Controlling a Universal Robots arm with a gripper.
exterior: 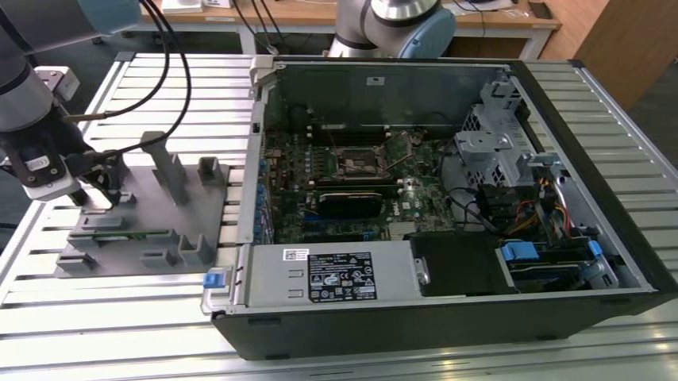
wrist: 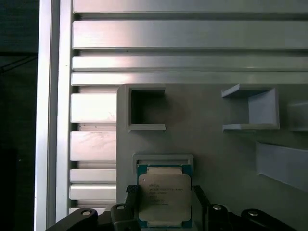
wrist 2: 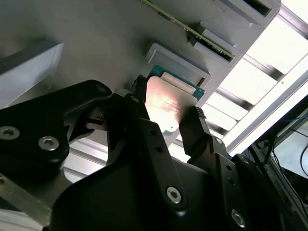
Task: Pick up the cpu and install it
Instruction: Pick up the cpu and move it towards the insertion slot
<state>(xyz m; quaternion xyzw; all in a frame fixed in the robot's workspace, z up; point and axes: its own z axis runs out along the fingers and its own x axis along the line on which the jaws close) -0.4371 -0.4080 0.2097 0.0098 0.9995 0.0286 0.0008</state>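
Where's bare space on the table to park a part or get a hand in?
Free: slatted table between the grey fixture and the near edge, and the strip beyond it to the far edge. Also the slats on the exterior view's right of the PC case. Crowded: the fixture's posts, where the gripper sits at the cpu, and the case interior.

Arm (exterior: 24,99) hung near vertical, wrist stacked directly above the gripper (exterior: 94,194), which pointed straight down, set low.
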